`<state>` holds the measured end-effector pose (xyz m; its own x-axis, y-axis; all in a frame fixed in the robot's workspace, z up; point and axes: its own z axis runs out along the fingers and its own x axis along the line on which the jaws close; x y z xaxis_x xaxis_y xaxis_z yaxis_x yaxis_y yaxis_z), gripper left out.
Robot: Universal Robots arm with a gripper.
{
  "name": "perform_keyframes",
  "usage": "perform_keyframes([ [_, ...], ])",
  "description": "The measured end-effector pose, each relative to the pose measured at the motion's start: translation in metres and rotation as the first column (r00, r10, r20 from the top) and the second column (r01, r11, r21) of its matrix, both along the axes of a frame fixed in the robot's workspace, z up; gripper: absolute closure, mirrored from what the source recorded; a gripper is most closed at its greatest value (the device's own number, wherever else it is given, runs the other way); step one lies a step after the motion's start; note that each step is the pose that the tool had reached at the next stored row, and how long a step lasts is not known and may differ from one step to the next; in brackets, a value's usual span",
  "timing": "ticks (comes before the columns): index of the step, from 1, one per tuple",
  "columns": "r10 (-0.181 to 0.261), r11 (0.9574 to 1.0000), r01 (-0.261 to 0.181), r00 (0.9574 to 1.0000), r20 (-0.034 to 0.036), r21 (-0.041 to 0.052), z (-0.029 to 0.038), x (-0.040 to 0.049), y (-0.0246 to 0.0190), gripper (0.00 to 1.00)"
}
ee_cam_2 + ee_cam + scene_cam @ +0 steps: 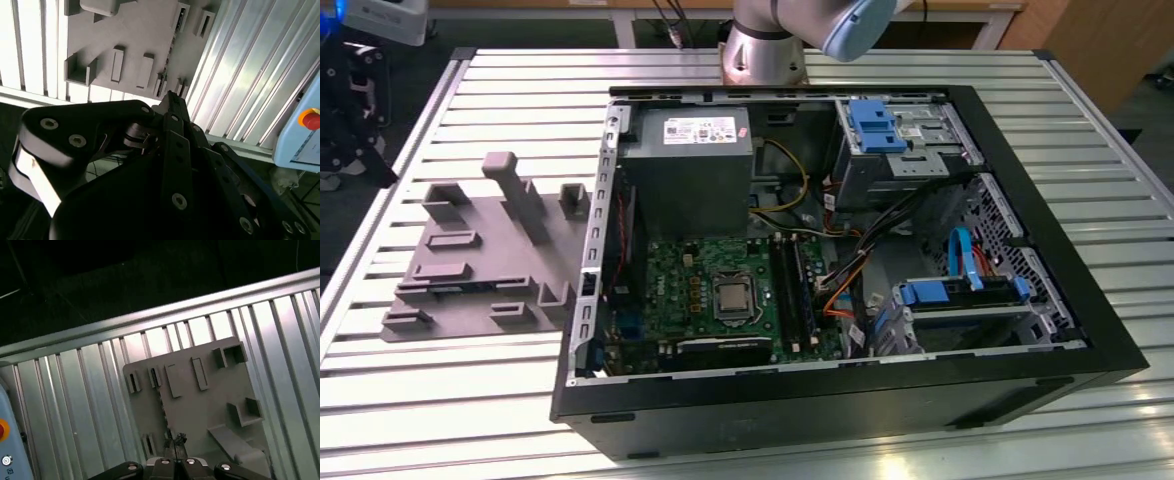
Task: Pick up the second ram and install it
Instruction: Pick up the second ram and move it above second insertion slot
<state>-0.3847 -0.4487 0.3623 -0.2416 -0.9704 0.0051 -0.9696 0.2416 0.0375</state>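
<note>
In the first wrist view the pincer (175, 439) is narrow, tips almost meeting, above the grey holder (200, 405). The ram (162, 407) stands edge-on in a holder slot, near the tips. The holder sits by the tabletop (467, 400) edge at the exterior view's left, beside the open case (854, 400).

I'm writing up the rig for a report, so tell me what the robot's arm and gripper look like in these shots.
In the exterior view the arm is a silver-grey metal cylinder with a rounded light blue cap at its joint. In the second wrist view the gripper is matt black, built of flat linkage bars with round silver screws and a pale strip on one side.
</note>
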Motion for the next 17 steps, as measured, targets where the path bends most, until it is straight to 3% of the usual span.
perform_keyframes([
  [5,0.069,0.9976,-0.069,0.9976,0.0037,0.0112,-0.0014,0.0000,0.0001,0.89],
  [8,0.113,0.9935,-0.113,0.9936,0.0055,0.0128,-0.0026,0.0000,0.0000,0.89],
  [11,0.144,0.9894,-0.144,0.9896,0.0071,0.0228,-0.0039,0.0000,0.0000,0.89],
  [14,0.176,0.9841,-0.176,0.9844,0.0083,0.0252,-0.0050,-0.0001,-0.0001,0.89],
  [17,0.183,0.9828,-0.183,0.9831,0.0084,0.0251,-0.0054,-0.0008,-0.0013,0.89],
])
